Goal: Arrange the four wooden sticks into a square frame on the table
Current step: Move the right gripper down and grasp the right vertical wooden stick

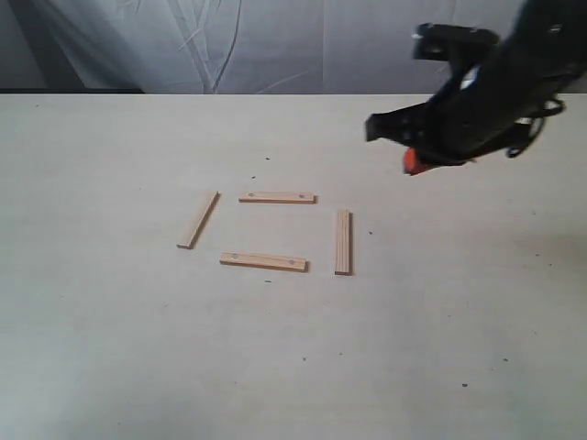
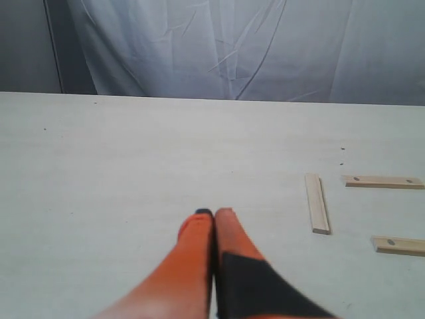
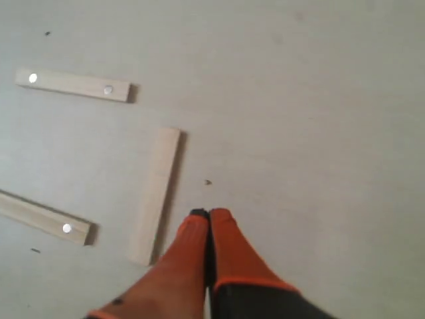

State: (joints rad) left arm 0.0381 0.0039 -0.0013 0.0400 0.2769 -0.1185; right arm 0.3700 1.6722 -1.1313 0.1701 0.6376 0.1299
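Here, right fingers (image 3: pixel 229 249) pressed together, empty, near a plain stick (image 3: pixel 155 196), left fingers (image 2: pixel 194 249) likewise closed, empty.

Left gripper (image 2: pixel 213 214) and right gripper (image 3: pixel 209 214) both have fingers pressed together, empty.

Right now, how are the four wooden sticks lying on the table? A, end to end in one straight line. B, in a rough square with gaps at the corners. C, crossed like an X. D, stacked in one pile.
B: the far stick, near stick, left-side stick and right-side stick lie flat on the table around an open middle, none touching, the left-side one tilted.
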